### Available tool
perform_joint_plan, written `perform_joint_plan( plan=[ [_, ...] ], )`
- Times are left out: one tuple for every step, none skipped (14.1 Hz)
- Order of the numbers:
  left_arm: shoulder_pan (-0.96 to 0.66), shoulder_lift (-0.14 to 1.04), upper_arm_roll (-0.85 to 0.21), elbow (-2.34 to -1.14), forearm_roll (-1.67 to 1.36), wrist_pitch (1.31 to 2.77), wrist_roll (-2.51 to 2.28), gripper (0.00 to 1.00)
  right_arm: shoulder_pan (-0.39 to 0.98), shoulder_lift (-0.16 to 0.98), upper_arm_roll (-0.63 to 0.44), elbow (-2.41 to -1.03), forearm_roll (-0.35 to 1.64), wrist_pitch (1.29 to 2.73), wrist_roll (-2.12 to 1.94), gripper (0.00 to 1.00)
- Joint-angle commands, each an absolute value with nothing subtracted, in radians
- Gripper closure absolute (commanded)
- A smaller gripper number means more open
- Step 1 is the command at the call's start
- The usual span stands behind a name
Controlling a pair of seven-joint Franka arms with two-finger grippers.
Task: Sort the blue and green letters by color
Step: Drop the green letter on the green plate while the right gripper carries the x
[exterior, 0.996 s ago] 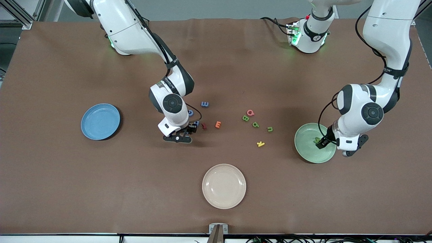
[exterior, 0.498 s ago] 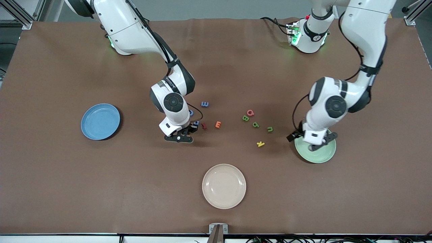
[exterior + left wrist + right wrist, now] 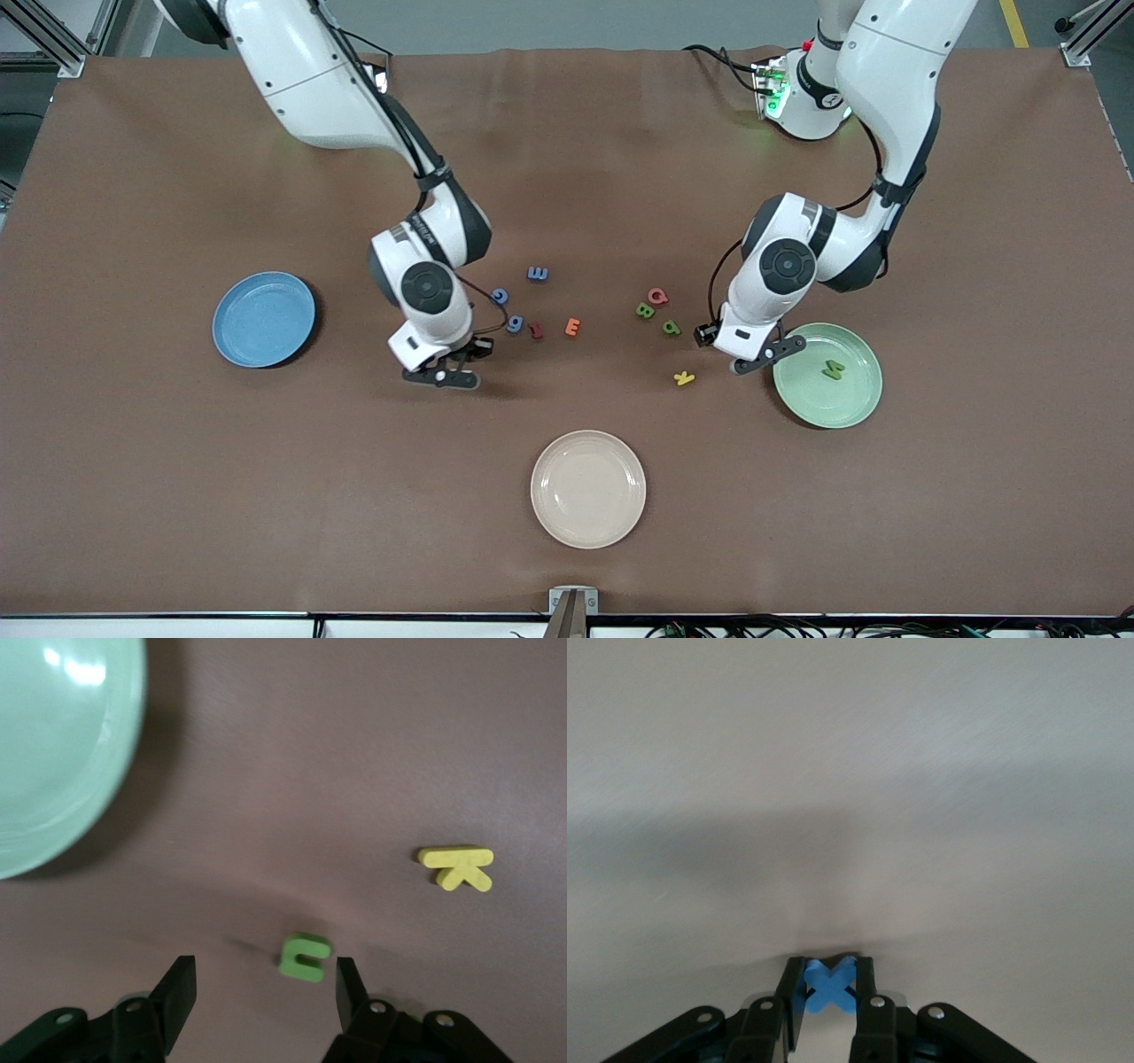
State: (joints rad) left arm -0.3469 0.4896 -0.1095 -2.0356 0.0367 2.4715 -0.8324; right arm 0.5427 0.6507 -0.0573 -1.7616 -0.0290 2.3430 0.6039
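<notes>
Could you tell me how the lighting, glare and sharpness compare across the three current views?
Front view: even light, sharp, soft shadows under both arms on the brown table. Left wrist view: glare spots on the green plate, whose rim looks smeared; the green letter ahead of the open left hand is fairly crisp. Right wrist view: washed-out, greyish table; the right hand, shut on a blue letter, is sharp.

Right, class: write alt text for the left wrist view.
The open left gripper hangs over a small green letter on the brown table. A yellow K lies nearby, and a green plate's edge shows.
</notes>
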Motion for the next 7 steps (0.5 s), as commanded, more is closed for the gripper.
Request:
perform_joint_plan(
  plan=[
    [-0.364,0.531,-0.106,-2.037,0.051,2.531,-0.838,0.37,0.441,0.571,-0.041,-1.773,-0.049,2.254,0.462,1.0],
    [-0.364,0.541,-0.107,-2.037,0.051,2.549,-0.838,0.37,0.396,0.548,-0.04,-1.776,-0.049,2.225,0.39,1.0],
    [-0.364,0.552,-0.107,-2.037,0.051,2.554,-0.838,0.41,0.352,0.52,-0.04,-1.778,-0.049,2.194,0.314,1.0],
    [-0.362,0.554,-0.106,-2.039,0.051,2.554,-0.839,0.51,0.313,0.499,-0.041,-1.781,-0.049,2.159,0.246,1.0],
    [-0.359,0.552,-0.107,-2.04,0.051,2.553,-0.839,0.67,0.267,0.467,-0.041,-1.801,-0.049,2.145,0.173,1.0],
    [-0.357,0.549,-0.107,-2.042,0.052,2.55,-0.839,0.8,0.22,0.433,-0.04,-1.83,-0.049,2.145,0.093,1.0],
    [-0.354,0.54,-0.106,-2.042,0.051,2.542,-0.838,0.96,0.162,0.407,-0.04,-1.859,-0.049,2.148,-0.008,1.0]
  ],
)
